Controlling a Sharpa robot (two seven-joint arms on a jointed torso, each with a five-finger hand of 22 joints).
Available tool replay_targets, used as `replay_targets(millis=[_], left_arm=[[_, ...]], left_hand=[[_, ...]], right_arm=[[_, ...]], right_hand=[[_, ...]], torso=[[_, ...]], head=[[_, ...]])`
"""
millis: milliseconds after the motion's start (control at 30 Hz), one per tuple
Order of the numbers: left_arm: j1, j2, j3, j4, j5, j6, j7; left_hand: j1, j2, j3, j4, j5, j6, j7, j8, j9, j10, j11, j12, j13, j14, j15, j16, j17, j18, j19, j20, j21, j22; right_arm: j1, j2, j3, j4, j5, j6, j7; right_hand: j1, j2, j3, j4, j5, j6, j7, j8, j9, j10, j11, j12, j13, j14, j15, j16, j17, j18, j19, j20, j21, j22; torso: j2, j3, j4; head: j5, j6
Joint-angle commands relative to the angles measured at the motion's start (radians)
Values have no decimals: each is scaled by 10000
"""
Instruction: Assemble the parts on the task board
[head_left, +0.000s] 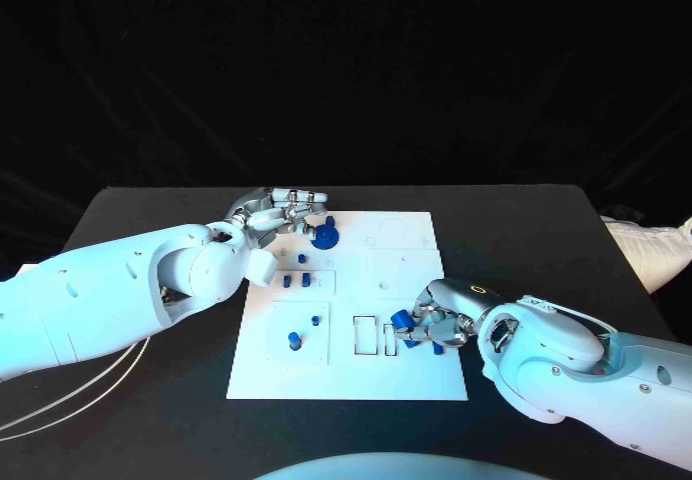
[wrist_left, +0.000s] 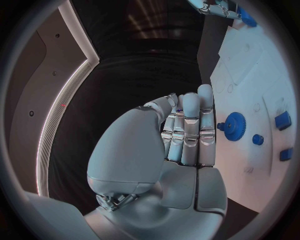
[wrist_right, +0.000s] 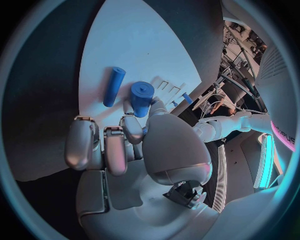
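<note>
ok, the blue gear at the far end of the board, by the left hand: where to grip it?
Likely by the toothed rim of the blue gear, from above. It lies flat on the task board, rim exposed, and the left hand sits right beside it.

You had a black table (head_left: 159, 215) in front of you, matte and dark right out to its edges. The white task board (head_left: 411, 375) lay flat on it at the middle, long side running away from you, with bare tabletop showing on both sides and behind it. Thin pale cables (head_left: 72, 395) trailed across the table's near left corner, curving toward the edge. At the far right edge a white object (head_left: 652, 245) showed; you could not tell whether it rested on the table.
</note>
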Motion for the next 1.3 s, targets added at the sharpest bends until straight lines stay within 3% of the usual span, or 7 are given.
replay_targets(millis=[33, 367, 533, 733, 933, 1067, 1300], left_arm=[[-4, 7, 6, 29, -29, 302, -24], [-7, 4, 7, 24, -29, 338, -48], [-10, 15, 7, 21, -29, 358, -57], [-16, 27, 7, 16, -29, 373, -58], [-19, 38, 7, 18, -29, 374, -64], [-20, 67, 7, 19, -29, 381, -66], [-20, 72, 7, 12, -29, 375, -84]], left_hand=[[-34, 74, -31, -35, 14, -53, 14, 49, -14, -78, 21, 65, 12, -70, 13, -49, -15, 110, 57, 22, -35, -10], [-47, 76, -38, -32, 14, -60, 16, 51, -16, -89, 23, 70, 13, -80, 16, -55, -26, 109, 52, 25, -41, -13], [-48, 78, -39, -34, 15, -65, 16, 52, -17, -95, 24, 73, 14, -91, 18, -65, -43, 109, 48, 27, -45, -14], [-49, 78, -39, -35, 15, -66, 16, 52, -17, -97, 24, 74, 14, -93, 18, -67, -46, 109, 47, 27, -46, -15], [-41, 82, -37, -45, 18, -71, 14, 55, -18, -104, 22, 80, 16, -102, 18, -69, -51, 110, 42, 28, -52, -17], [-41, 82, -37, -45, 18, -71, 14, 55, -18, -104, 22, 80, 16, -102, 18, -69, -51, 110, 42, 28, -52, -17], [-41, 82, -37, -45, 18, -71, 14, 55, -18, -104, 22, 80, 16, -102, 18, -69, -51, 110, 42, 28, -52, -17]], right_arm=[[-155, -9, -134, -100, 69, 193, -218], [-144, -358, -118, 342, 843, -1872, 386], [-95, -416, -89, 550, 1280, -2272, 589], [-63, -261, -75, 513, 1737, -2056, 732], [-86, 199, -75, 320, 2128, -1479, 781], [-95, 407, -75, 295, 2187, -1243, 741], [-99, 576, -74, 239, 1712, -1068, 643]], right_hand=[[151, 300, 71, -8, 149, 214, -14, 110, 104, 185, -53, 125, 147, 739, -108, 1, 1032, -68, 87, -42, 63, 61], [298, 457, 58, 5, 699, 380, -112, 143, 193, 378, -149, 259, 419, 745, -198, 9, 1053, -98, 165, -140, 140, 218], [265, 456, 17, 26, 800, 385, -110, 131, 207, 400, -152, 267, 457, 745, -207, 8, 1052, -102, 174, -155, 149, 236], [232, 460, -9, 36, 841, 387, -111, 123, 213, 391, -152, 243, 443, 744, -208, 2, 1044, -104, 177, -159, 152, 243], [223, 474, -17, 35, 884, 384, -112, 115, 218, 385, -153, 226, 435, 745, -209, 3, 1046, -106, 183, -162, 158, 255], [123, 464, -90, 51, 934, 403, -111, 109, 236, 390, -152, 211, 448, 743, -210, -3, 1038, -107, 183, -165, 157, 254], [-270, 543, -310, 61, 1002, 548, -165, 147, 331, 425, -190, 168, 487, 709, -236, -107, 877, -95, 159, -180, 122, 194]], torso=[[-1, -10, -2], [-6, -5, -14], [1, 2, -3], [-2, -13, 4], [10, -6, -18], [5, -14, 18], [6, -6, -20]], head=[[-1, 0], [29, 12], [30, 22], [32, 32], [71, 16], [50, 6], [104, 23]])
